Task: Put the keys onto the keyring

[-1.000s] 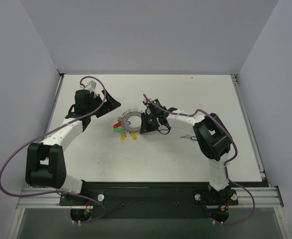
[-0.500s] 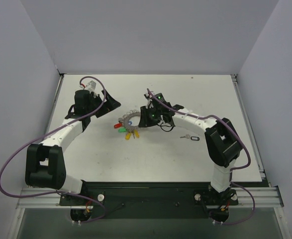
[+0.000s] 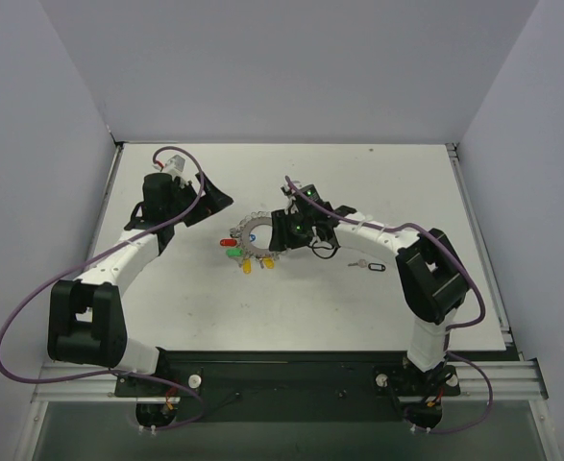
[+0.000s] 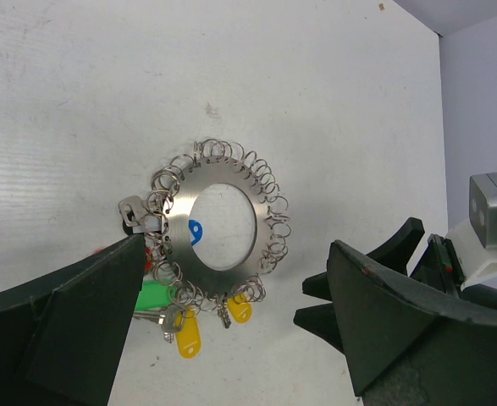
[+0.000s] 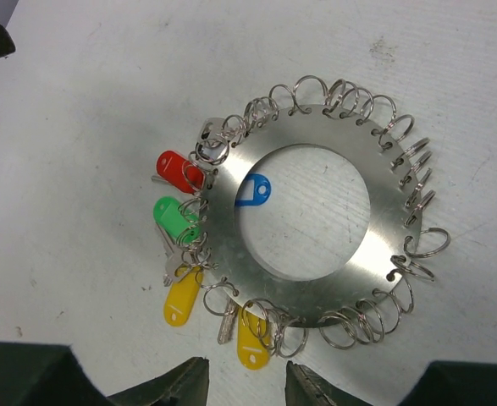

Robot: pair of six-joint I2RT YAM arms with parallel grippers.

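The right wrist view cuts off the right fingers at its bottom edge, so only their dark tips show. They stand apart with bare table between them and nothing held. From overhead these fingers cover the right edge of the keyring, and their tips cannot be made out there. In the left wrist view the left fingers are spread wide. The one on that view's left hides the red key and part of the green one. The blades of the keys are mostly lost under the wire loops that fringe the ring, so the red, green and two yellow heads read more clearly. A blue tag shows inside the ring's hole. A loose key beside the right arm is too small to make out.

The keyring lies flat at mid-table, just beyond the right fingertips and not between them. One yellow head is the nearest thing to the tips. The left fingers frame the ring in their own view, but overhead they are apart from it, to its left and further back.

Against a second ago, the right arm's elbow stands further right and the forearm stretches longer toward the ring. The ring, its keys and the left arm sit about where they were.
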